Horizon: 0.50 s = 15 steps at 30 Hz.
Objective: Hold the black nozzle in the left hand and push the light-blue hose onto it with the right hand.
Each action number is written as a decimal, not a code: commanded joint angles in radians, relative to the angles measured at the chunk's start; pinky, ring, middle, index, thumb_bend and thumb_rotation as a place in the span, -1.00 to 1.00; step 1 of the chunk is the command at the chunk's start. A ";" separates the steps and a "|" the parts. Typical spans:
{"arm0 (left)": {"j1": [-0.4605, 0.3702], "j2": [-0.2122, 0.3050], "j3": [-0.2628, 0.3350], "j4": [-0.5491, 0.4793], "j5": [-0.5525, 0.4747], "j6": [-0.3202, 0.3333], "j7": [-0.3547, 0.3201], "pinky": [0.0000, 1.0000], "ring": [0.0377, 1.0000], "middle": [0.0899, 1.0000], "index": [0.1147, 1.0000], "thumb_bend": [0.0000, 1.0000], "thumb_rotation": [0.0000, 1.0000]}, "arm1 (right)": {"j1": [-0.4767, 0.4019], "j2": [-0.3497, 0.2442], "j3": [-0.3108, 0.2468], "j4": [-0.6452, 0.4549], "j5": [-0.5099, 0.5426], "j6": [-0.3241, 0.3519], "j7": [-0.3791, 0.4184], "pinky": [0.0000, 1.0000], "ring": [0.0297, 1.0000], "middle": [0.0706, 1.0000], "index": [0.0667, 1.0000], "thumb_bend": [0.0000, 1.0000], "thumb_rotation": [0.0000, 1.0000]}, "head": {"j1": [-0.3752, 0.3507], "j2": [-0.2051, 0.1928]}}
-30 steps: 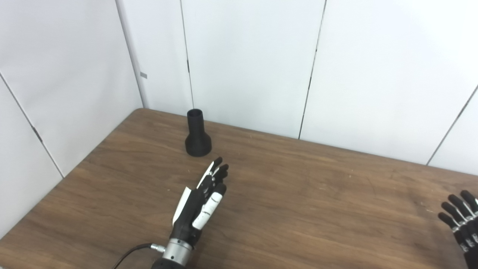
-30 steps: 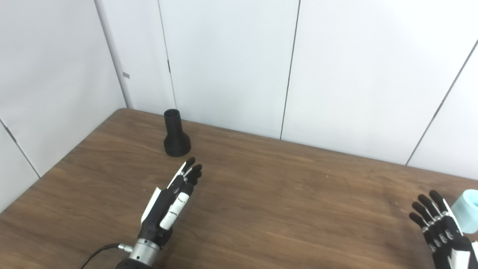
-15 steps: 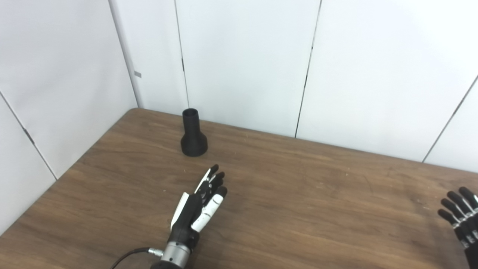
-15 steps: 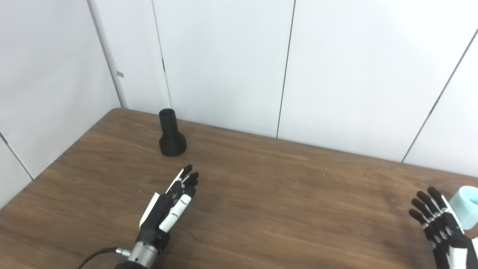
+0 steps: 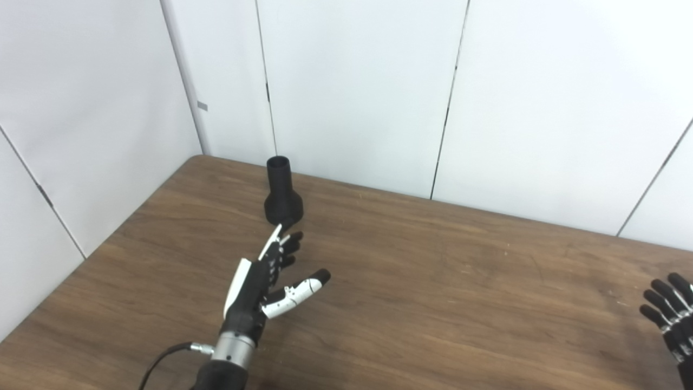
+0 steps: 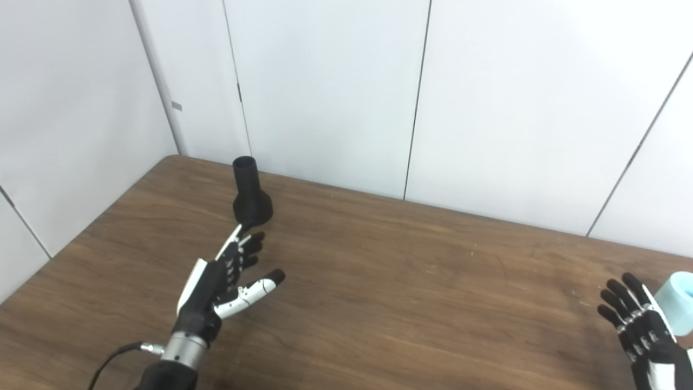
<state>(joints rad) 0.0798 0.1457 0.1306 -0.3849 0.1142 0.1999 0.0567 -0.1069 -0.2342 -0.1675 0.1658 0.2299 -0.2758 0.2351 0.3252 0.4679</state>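
The black nozzle (image 5: 282, 192) stands upright on its wide base near the table's far left corner, narrow neck up. My left hand (image 5: 268, 273) is open just in front of it, fingers stretched toward its base and thumb spread to the right, holding nothing. The light-blue hose (image 6: 680, 303) shows only in the right eye view, at the right edge of the table. My right hand (image 6: 641, 333) is open beside it on its left, fingers spread, not touching it as far as I can tell.
The brown wooden table (image 5: 433, 281) meets white wall panels (image 5: 357, 92) at the back and the left. A black cable (image 5: 159, 363) trails from my left wrist.
My left hand has moved forward and left toward the nozzle, and its thumb has swung out to the side. The right hand has barely moved. The camera has shifted slightly.
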 commanded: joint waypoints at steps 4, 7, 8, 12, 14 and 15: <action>-0.079 0.060 0.058 -0.064 0.020 0.041 0.008 0.85 0.80 0.76 0.81 0.64 -0.62 | 0.102 0.061 0.022 0.082 -0.003 -0.019 -0.011 0.70 0.77 0.76 0.83 0.31 0.82 | 0.005 0.002; -0.110 0.089 0.083 -0.057 0.042 0.073 0.016 0.83 0.78 0.75 0.78 0.70 -0.64 | 0.106 0.066 0.024 0.077 -0.005 -0.017 -0.012 0.70 0.77 0.76 0.83 0.29 0.81 | 0.012 -0.002; -0.124 0.101 0.091 -0.051 0.050 0.086 0.017 0.82 0.77 0.75 0.78 0.70 -0.64 | 0.107 0.067 0.024 0.079 -0.004 -0.017 -0.011 0.71 0.77 0.76 0.83 0.29 0.81 | 0.014 -0.001; -0.167 0.131 0.107 -0.027 0.073 0.122 0.017 0.80 0.77 0.75 0.77 0.71 -0.65 | 0.107 0.068 0.025 0.081 -0.005 -0.017 -0.011 0.71 0.77 0.76 0.83 0.28 0.82 | 0.017 -0.001; -0.194 0.145 0.112 -0.004 0.080 0.137 0.018 0.80 0.77 0.75 0.77 0.71 -0.65 | 0.107 0.067 0.025 0.079 -0.007 -0.015 -0.011 0.71 0.76 0.75 0.83 0.27 0.81 | 0.022 0.001; -0.208 0.152 0.114 0.007 0.083 0.145 0.018 0.80 0.78 0.75 0.78 0.70 -0.65 | 0.107 0.066 0.026 0.079 -0.008 -0.014 -0.010 0.71 0.75 0.75 0.83 0.26 0.79 | 0.022 -0.001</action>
<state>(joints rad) -0.0782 0.2730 0.2336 -0.3726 0.1805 0.3495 0.0619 -0.1049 -0.2324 -0.1675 0.1650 0.2144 -0.2841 0.2339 0.3467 0.4663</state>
